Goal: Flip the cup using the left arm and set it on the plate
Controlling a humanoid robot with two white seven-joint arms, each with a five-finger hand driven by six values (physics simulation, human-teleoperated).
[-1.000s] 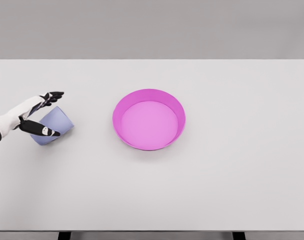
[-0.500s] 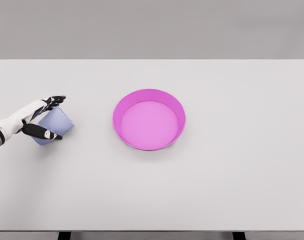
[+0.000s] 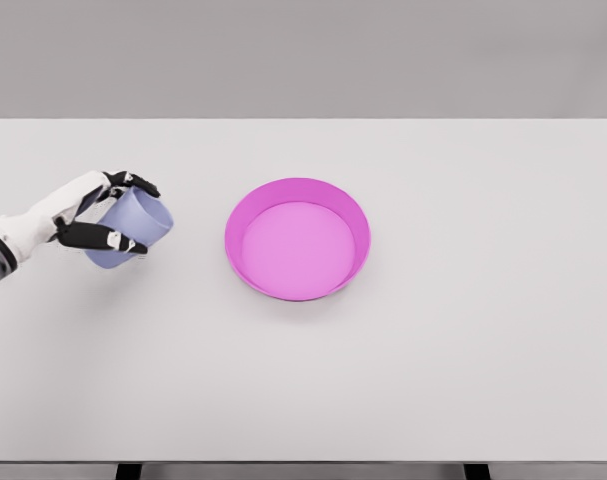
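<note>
the left hand (image 3: 103, 215) grips the cup (image 3: 131, 228), tilted on its side near the counter's (image 3: 433, 380) left edge; flipping seems underway, and the plate (image 3: 297, 239) is empty.

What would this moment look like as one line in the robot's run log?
left hand: shut on pale blue plastic cup | cup: tilted, mouth toward round pink plate | plate: holds nothing | right hand: not in view

A white table (image 3: 463, 360) carries a magenta plate (image 3: 355, 220) near its middle, slightly toward the far edge.
</note>
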